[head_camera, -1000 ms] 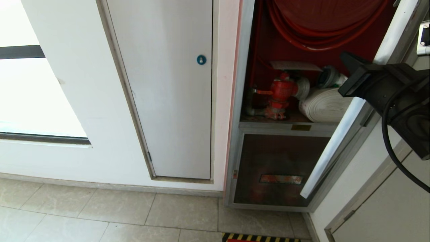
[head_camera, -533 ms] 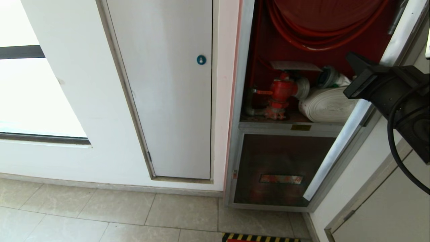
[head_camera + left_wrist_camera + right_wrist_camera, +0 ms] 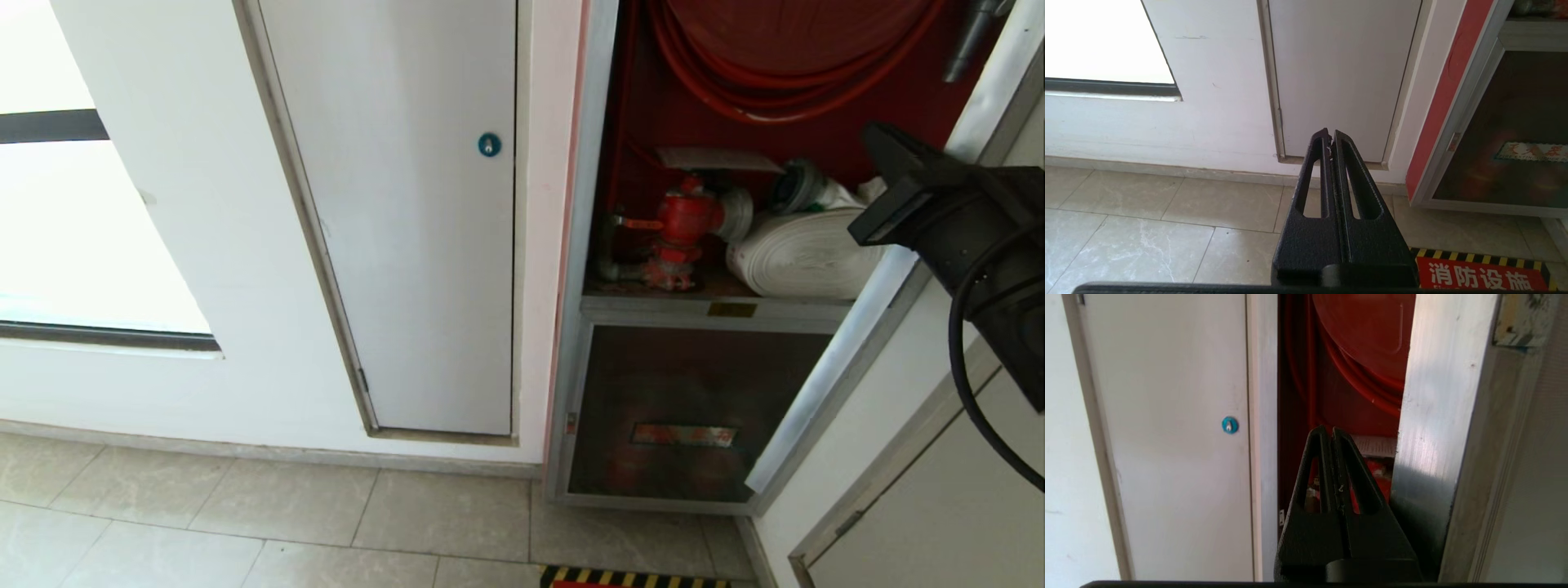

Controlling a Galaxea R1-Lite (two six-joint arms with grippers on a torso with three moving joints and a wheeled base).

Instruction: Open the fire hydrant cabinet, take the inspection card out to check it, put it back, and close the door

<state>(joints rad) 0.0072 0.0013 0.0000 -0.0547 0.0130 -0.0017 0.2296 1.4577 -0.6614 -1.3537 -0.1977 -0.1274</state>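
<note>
Head view gives you the fire hydrant cabinet (image 3: 589, 245) standing open on the right of the wall, its red interior showing the red hose reel (image 3: 784, 57) up top, the red valve (image 3: 682, 220) on the shelf and the white rolled hose (image 3: 804, 253) just beside the valve. The inspection card (image 3: 717, 159) lies flat just above the valve, inside the cabinet, and nothing is gripping it. The door (image 3: 890, 278) is swung out to the right, so you see mostly its silver frame edge running diagonally down toward the floor. Your right arm comes in from the right edge, held in front of that door edge at about shelf height. From the right wrist view, the right gripper (image 3: 1329, 433) has its fingers pressed together with nothing between them; it points into the gap between the wall and the door frame, with the card (image 3: 1374, 446) visible just past the tips. In the left wrist view, the left gripper (image 3: 1329, 136) is likewise closed and empty, aimed low at the white panel (image 3: 1343, 77) and the tiled floor (image 3: 1167, 212), well apart from the cabinet opening.
</note>
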